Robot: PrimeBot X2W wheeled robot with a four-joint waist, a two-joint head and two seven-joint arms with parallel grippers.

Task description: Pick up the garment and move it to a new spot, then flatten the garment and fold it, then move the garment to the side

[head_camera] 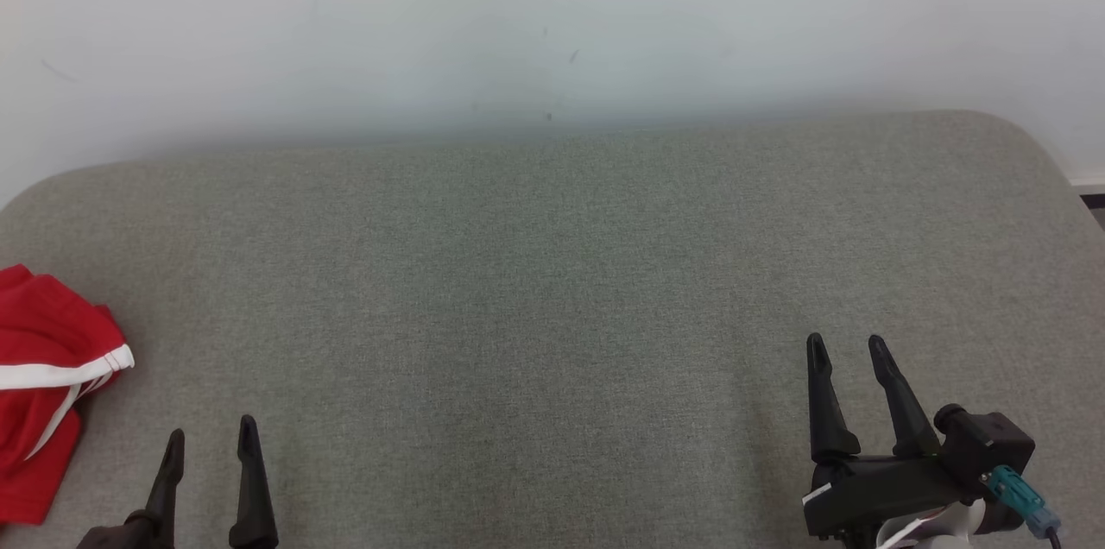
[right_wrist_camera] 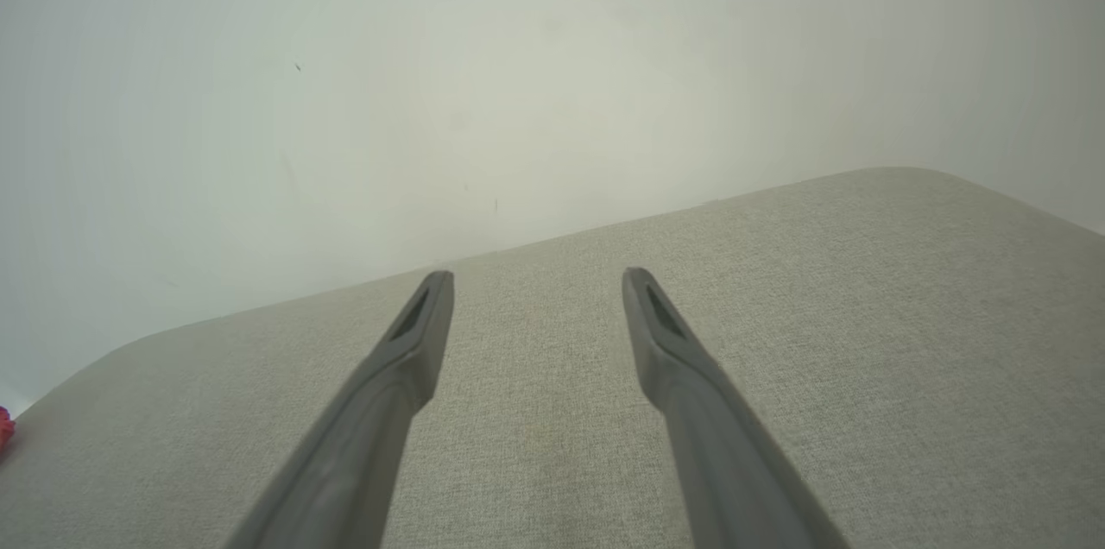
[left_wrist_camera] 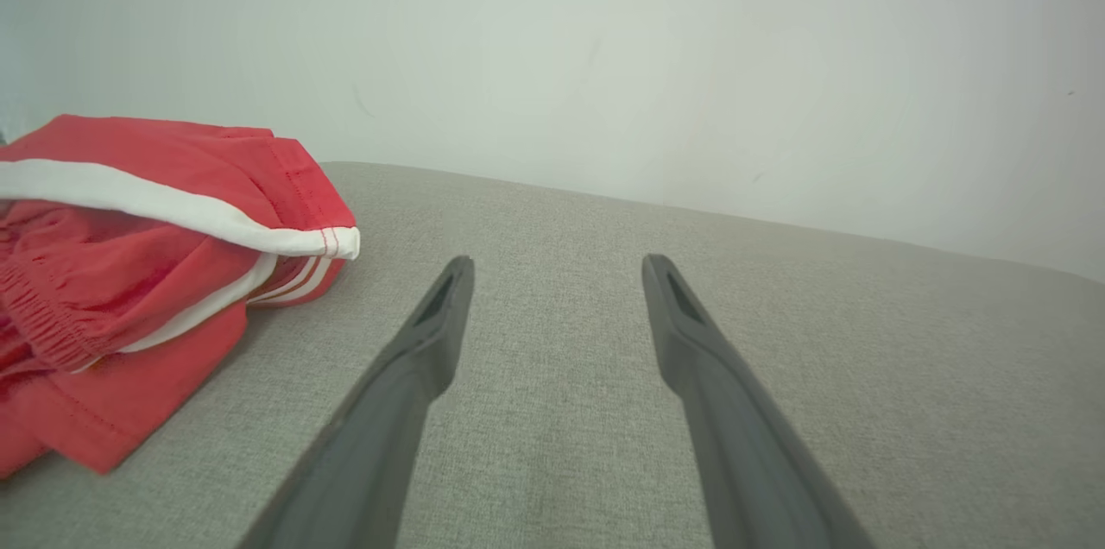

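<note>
Nearest, at lower left, the left claw point(head_camera: 211, 432) hovers with its fingers spread, holding nothing. Just left of it the red, white-striped garment point(head_camera: 43, 376) lies bunched at the grey fabric surface's point(head_camera: 552, 273) left edge. Far right, the right claw point(head_camera: 846, 343) is likewise spread and holds nothing, a teal connector point(head_camera: 1019, 493) at its wrist. A pale wall point(head_camera: 552, 14) stands behind.

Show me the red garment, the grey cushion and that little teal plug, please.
red garment point(head_camera: 52, 329): head view, red fabric above the white stripe.
grey cushion point(head_camera: 552, 299): head view, bare middle of its top.
teal plug point(head_camera: 1008, 482): head view, its teal body.
</note>
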